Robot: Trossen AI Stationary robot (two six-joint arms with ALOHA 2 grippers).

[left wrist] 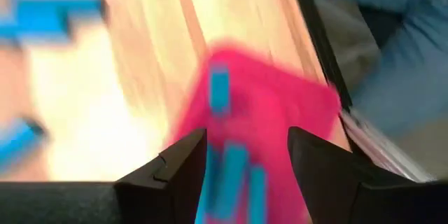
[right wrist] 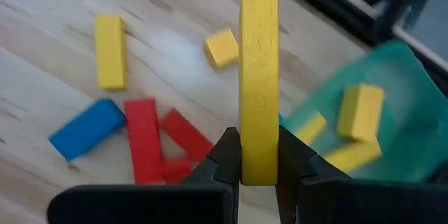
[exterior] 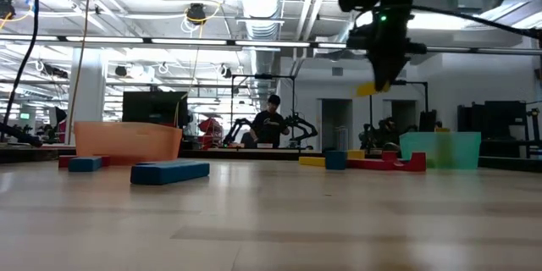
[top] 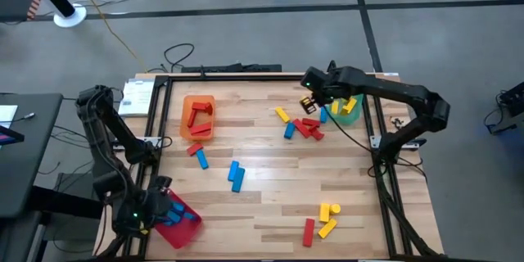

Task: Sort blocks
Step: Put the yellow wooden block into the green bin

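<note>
My right gripper (right wrist: pixel 259 143) hangs above the table's far right part, beside the green tray (top: pixel 350 113), and is shut on a yellow block (right wrist: pixel 259 63). Several yellow blocks (right wrist: pixel 360 110) lie in that tray. My left gripper (left wrist: pixel 245 140) stands open over the red tray (top: pixel 182 223) at the near left corner, nothing between its fingers. Blue blocks (left wrist: pixel 220 89) lie in that tray. An orange tray (top: pixel 198 116) at the far left holds red blocks (top: pixel 199 113). Loose red, blue and yellow blocks (top: pixel 304 127) lie flat below my right gripper. My right gripper pinches the yellow bar by its two broad faces at one end (right wrist: pixel 259 168), between its two fingers (right wrist: pixel 224 155). The fingers slant down from above and stand across the bar, which sticks out sideways from the fingertips. The block (exterior: pixel 369 89) hangs lifted clear of the table.
More loose blocks lie on the wooden table: a red (top: pixel 195 149) and a blue one (top: pixel 202 160) near the orange tray, two blue ones (top: pixel 236 176) mid-table, yellow (top: pixel 327 219) and red ones (top: pixel 309 231) at the near right. A black frame (top: pixel 381 155) edges the table.
</note>
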